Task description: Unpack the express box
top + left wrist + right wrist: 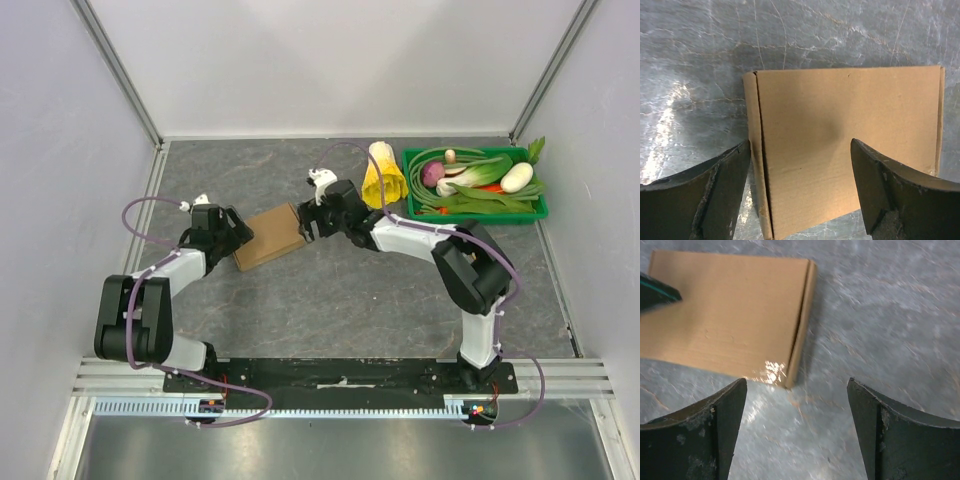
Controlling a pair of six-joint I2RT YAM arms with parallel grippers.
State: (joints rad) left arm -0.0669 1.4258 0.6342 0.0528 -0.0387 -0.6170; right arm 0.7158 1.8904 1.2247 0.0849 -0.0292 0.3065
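**A:** Start at the near edge. What do the arms look like?

**B:** Both bases are bolted to a black bar (340,372) at the table's front. The left arm folds up and reaches inward, and the right arm bends across towards the middle.

**A:** And the left gripper (239,236)?

**B:** It is spread wide and holds nothing. In its wrist view the two dark fingers (720,195) stand well apart. One is just beside the box's short edge and the other is over the cardboard top. I cannot tell whether either touches it.

**A:** The right gripper (306,220)?

**B:** It is also spread, with nothing pinched. Between its fingers (705,435) there is only bare grey table (880,315). The box's corner lies just beyond the left-hand finger in that view, which is somewhat blurred.

**A:** Where is the express box (270,237)?

**B:** It lies flat on the table left of the middle of the workspace, between the two grippers and turned at a slight angle. The left gripper is at one end and the right gripper at the other. The flap is down, so the box is closed.

**A:** Farther back?

**B:** A yellow object (383,176) lies near the right wrist, though I cannot tell what it is. Just beside it, at the far right, a green tray (540,212) holds leafy greens, a white vegetable and a purplish one.
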